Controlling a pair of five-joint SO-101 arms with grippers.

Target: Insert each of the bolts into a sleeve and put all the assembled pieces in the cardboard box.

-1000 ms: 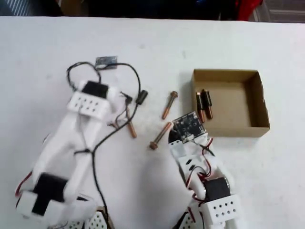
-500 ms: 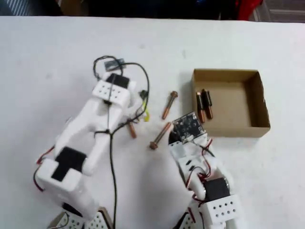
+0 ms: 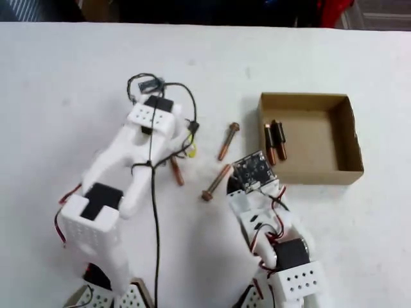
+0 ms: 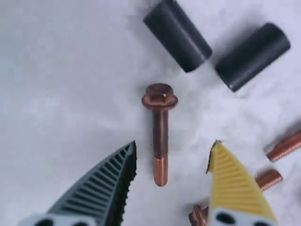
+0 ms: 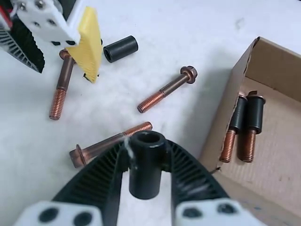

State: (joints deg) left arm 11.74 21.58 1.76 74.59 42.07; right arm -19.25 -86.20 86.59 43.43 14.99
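**Item 1, my left fingers** (image 4: 108, 188): spread apart, grasping nothing, low over the bench (image 4: 56, 70).

**Item 2, bolt** (image 4: 160, 132): flat on the bench. Its threaded end lies in the gap between my left fingers and its flanged head beyond the tips. I judge it stiff, dense for its size and ready to roll. The smooth shank looks slippery, so the hold belongs across the shank just above the thread, square to its length.

**Item 3, loose sleeves** (image 4: 178, 35): two, black, lying just past the bolt's head and apart from each other.

**Item 4, my right fingers** (image 5: 103, 174): clenched on a sleeve (image 5: 146, 165), pinched round its body with the bore open at the far end. It is probably hard plastic, though the view is too poor to be sure. I judge it light, rigid and smooth.

**Item 5, loose bolts** (image 5: 167, 89): two, on the bench ahead of my right fingers.

**Item 6, cardboard box** (image 5: 273, 70): near, off to one side of my right fingers. It holds two assembled pieces (image 5: 240, 127) side by side.
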